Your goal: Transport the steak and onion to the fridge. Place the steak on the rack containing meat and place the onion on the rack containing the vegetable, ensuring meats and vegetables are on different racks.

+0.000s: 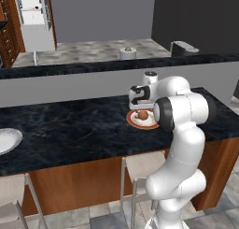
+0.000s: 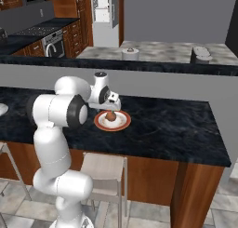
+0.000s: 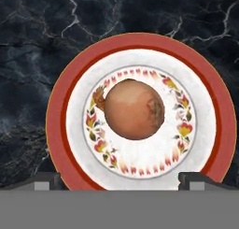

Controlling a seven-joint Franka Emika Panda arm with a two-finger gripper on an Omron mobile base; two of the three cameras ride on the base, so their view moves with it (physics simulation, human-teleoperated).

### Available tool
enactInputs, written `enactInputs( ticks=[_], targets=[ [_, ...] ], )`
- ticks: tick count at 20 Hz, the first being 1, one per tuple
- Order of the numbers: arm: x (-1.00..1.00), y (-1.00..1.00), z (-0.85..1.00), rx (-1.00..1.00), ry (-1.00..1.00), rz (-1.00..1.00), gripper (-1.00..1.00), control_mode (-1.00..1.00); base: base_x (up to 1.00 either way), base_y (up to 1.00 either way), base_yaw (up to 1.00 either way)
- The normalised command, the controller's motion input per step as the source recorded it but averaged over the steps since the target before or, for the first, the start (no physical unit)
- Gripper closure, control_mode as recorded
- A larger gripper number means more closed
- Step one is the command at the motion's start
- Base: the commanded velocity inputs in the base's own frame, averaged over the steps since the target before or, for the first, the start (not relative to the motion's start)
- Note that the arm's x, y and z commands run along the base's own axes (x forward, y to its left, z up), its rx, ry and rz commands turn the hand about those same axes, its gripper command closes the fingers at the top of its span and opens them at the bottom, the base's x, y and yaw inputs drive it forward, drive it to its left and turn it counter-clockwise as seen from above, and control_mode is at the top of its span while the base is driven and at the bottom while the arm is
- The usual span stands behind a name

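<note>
Tool (image 3: 119, 179) spread, empty, poised directly over onion (image 3: 133, 109) | onion centred on red-rimmed plate (image 3: 56, 130) on counter (image 1: 70, 125) | aligned for top-down grasp, judged.

onion (image 3: 134, 109): smooth papery skin | plate (image 3: 219, 111): glazed ceramic | counter (image 3: 37, 41): polished black marble

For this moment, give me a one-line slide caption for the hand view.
End effector open above the onion, which sits centred on a red-rimmed plate on the dark marble counter.
</note>
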Motion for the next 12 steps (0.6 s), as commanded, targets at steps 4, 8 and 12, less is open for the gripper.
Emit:
enactInputs(
  ticks=[4,8,12],
  targets=[
    [0.00,-0.05,-0.04,0.00,-0.17,0.00,-1.00,-1.00,0.00,0.00,0.00],
    [0.01,-0.08,-0.09,0.00,-0.16,0.00,-1.00,-1.00,0.00,0.00,0.00],
    [0.01,-0.09,-0.09,0.00,-0.05,0.00,-1.00,-1.00,0.00,0.00,0.00]
  ],
)
